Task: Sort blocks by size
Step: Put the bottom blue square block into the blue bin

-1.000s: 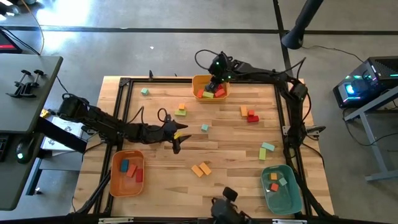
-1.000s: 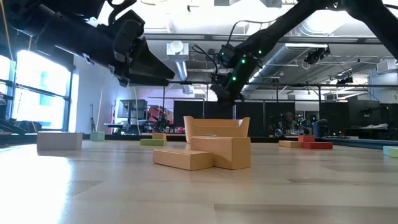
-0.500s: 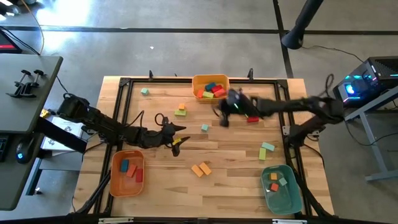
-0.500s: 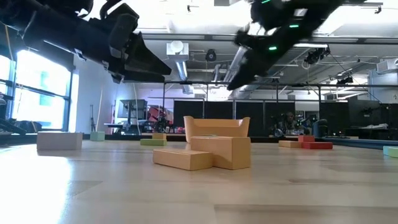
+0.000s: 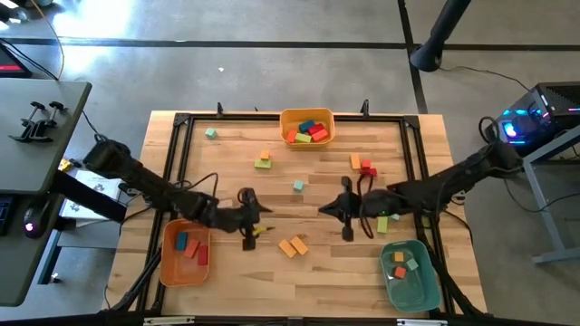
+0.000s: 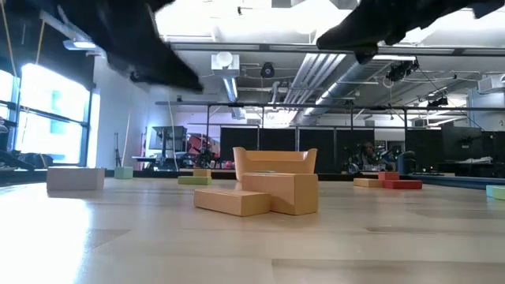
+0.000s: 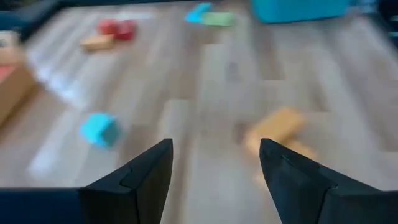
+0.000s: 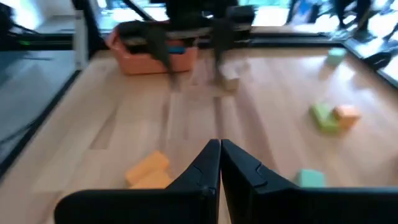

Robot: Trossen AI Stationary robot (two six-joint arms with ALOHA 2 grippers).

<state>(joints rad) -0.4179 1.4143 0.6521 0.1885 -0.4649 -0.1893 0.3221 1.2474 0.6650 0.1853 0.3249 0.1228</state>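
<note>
The right claw (image 5: 347,233) is held shut and empty, arm stretched high above the table (image 5: 326,263). The left claw (image 5: 249,241) is held open, empty, with two orange blocks (image 5: 293,245) lying between the claws.

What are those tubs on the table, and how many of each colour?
Orange tubs: 2
Teal tubs: 1
Total: 3

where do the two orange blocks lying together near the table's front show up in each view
High view: the orange blocks lie between both grippers, toward the front edge.
Low view: centre foreground.
Left wrist view: past the open fingers.
Right wrist view: beside the shut fingers.
Shared landmark: the small teal cube.
</note>
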